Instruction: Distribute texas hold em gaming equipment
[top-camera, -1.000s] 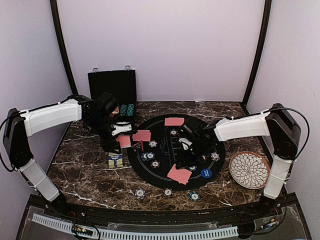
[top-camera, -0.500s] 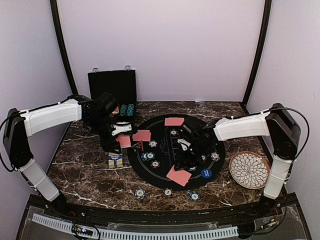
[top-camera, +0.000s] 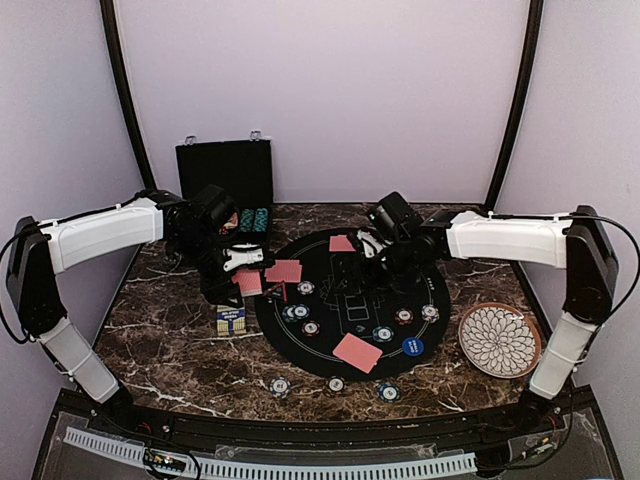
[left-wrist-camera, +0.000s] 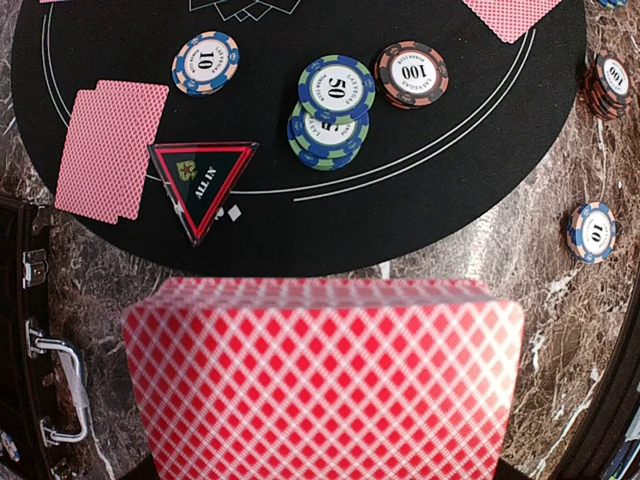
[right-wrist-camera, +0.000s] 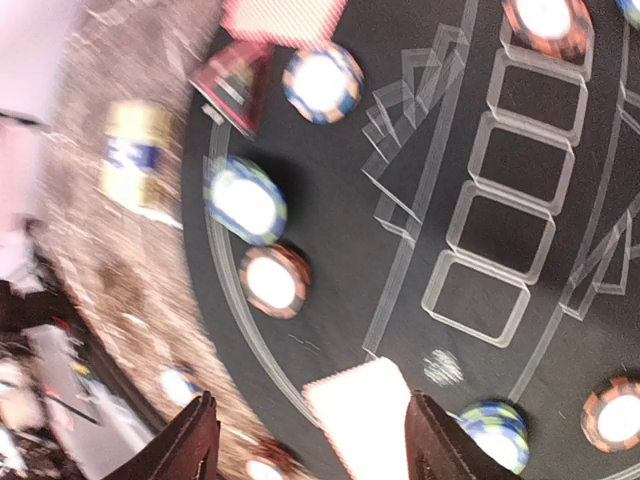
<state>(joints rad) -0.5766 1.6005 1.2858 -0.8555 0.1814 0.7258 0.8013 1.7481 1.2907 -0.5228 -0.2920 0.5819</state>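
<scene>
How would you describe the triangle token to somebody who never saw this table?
Find the round black mat on the marble table. At its left edge, beside two red-backed cards, lies the triangle token. Only it has three corners, black with a red border; its neighbours are round chips and rectangular cards.

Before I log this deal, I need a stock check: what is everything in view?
table: one, dark marble
mat: one, black, table centre
dealt cards: three spots, red-backed, on mat
deck: one, red-backed, held left of mat
poker chips: many, stripe-edged, mat and near edge
triangle token: one, red-edged, mat's left
blue disc: one, mat's near right
plate: one, white patterned, right
case: one, black, back left, open
card box: one, blue-yellow, left of mat
left gripper: shut on deck
right gripper: open, over mat
</scene>
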